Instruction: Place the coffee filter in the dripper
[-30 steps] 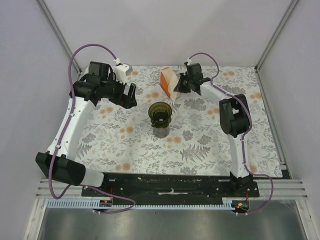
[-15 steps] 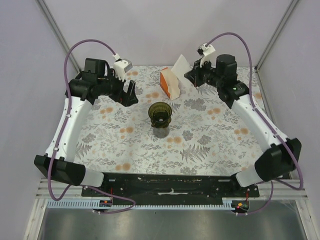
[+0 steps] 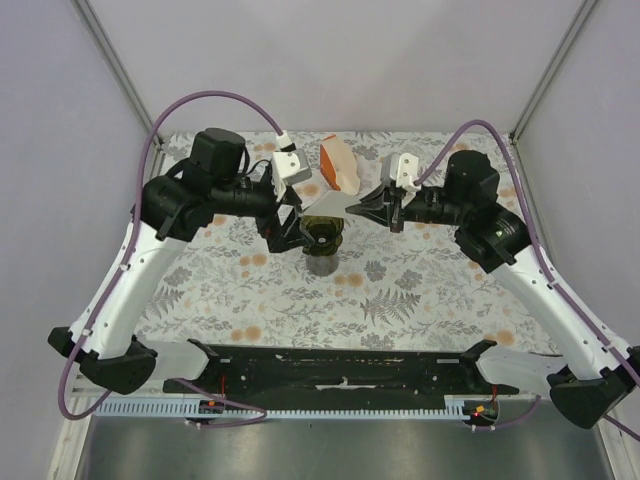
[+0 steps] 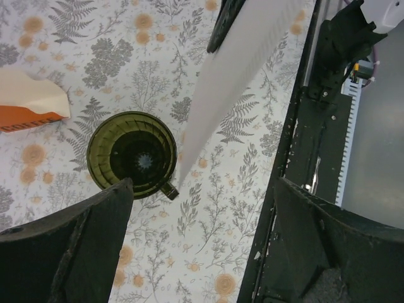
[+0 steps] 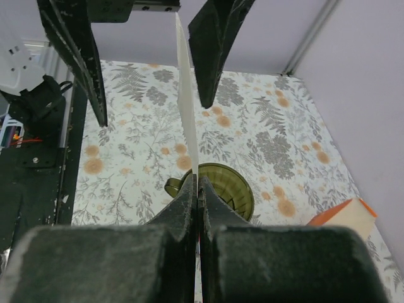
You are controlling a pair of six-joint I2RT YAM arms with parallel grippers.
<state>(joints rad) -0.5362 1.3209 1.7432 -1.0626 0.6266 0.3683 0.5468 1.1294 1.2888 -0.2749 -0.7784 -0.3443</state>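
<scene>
Right jaws pinch the coffee filter (image 4: 246, 63) above the dripper (image 4: 107, 136), outside it.

Flat white coffee filter (image 4: 237, 69) hangs aloft above the dark-green ribbed dripper (image 4: 131, 154).

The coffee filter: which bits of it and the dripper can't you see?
Left wrist view: the coffee filter runs off the top edge; the left gripper covers the lower rim of the dripper.
Right wrist view: the filter shows only edge-on; the right gripper hides the dripper's near rim.
</scene>
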